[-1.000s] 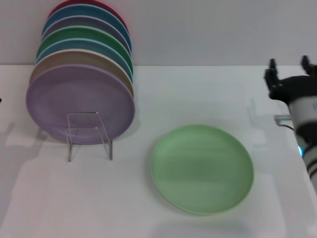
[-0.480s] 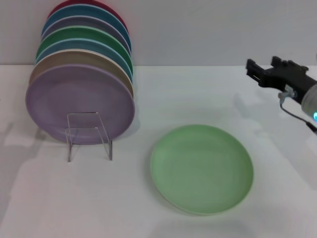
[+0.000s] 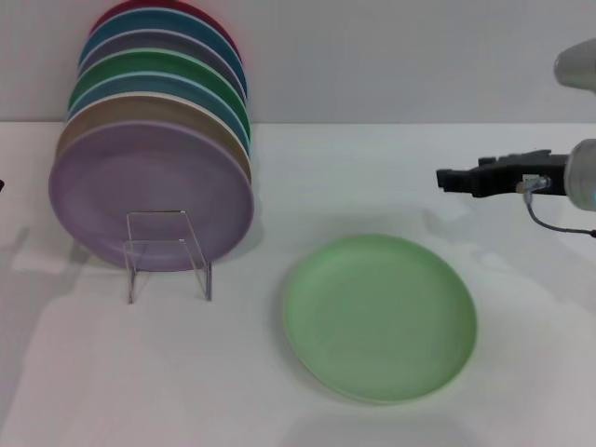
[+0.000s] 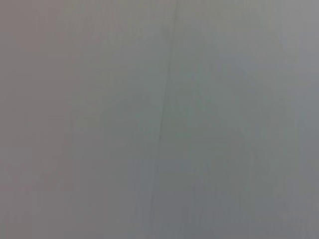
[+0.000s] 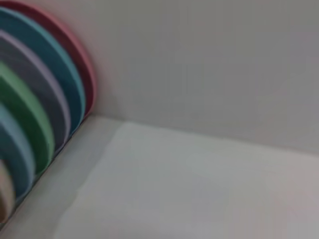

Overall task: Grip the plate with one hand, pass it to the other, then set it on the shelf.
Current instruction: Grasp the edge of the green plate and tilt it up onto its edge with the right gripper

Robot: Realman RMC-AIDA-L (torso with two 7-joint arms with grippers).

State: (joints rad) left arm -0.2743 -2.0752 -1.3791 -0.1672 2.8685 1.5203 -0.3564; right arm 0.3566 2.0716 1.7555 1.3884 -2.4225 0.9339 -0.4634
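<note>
White table [image 3: 372,177]: plate [image 3: 380,317] lies flat; right end effector [image 3: 445,177] above it, opening unclear.

No legible text, seemingly.

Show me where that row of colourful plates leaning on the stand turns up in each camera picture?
Head view: the row of plates stands far left, leaning on the clear stand.
Left wrist view: not in it; only a blank grey surface shows.
Right wrist view: the plates' curved rims fill one edge of the picture.
Shared landmark: the red plate at the back of the row, against the wall.
</note>
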